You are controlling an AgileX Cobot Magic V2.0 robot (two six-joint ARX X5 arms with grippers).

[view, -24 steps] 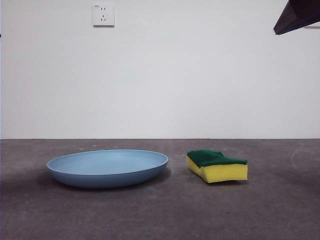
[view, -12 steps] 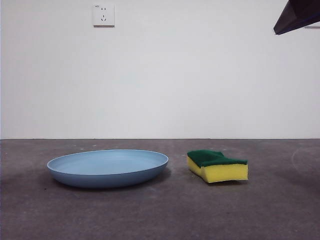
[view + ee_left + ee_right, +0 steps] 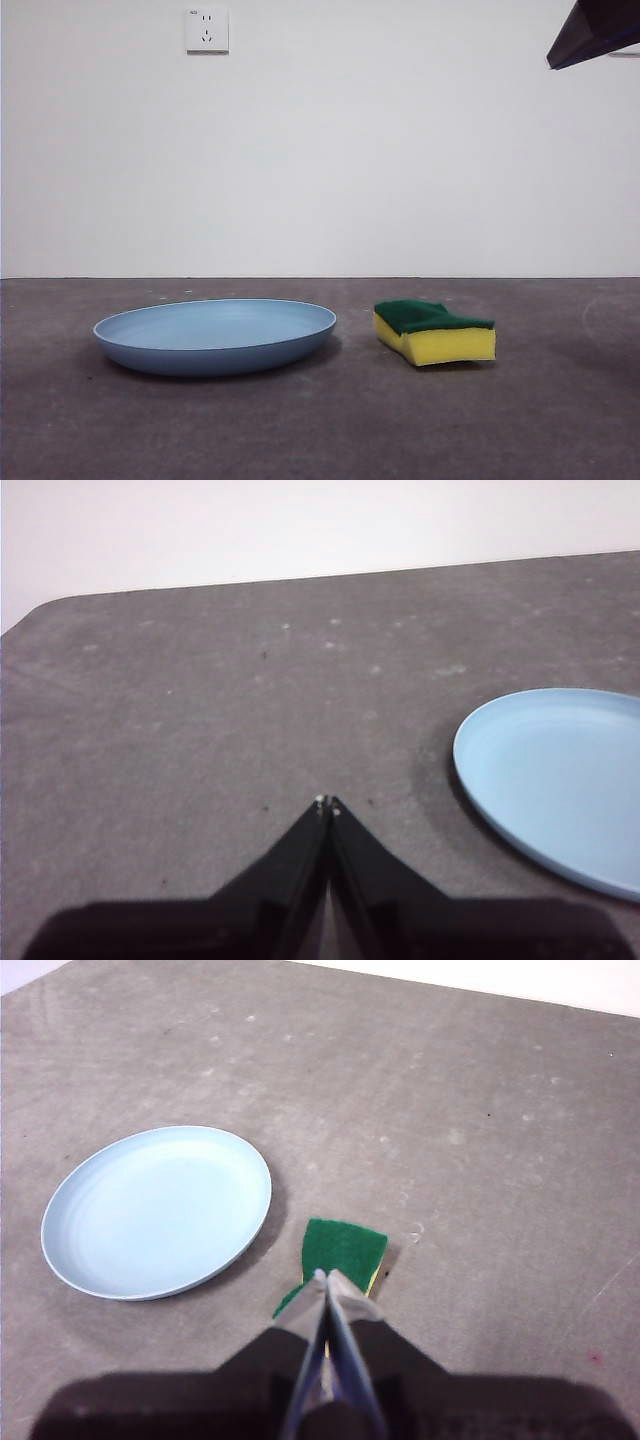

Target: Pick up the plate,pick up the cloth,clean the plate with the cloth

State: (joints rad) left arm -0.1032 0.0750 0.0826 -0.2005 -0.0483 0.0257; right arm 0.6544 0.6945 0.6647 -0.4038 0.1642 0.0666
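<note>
- On the grey worktop, front view: the plate lies flat at left, the cloth just to its right, apart from it. Both are untouched; no step has begun.
- Left wrist view: the left tool, clenched and empty, hovers beside the plate. The next move calls for opening onto the rim.
- Right wrist view: the right tool, clenched and empty, hangs above the cloth.
</note>
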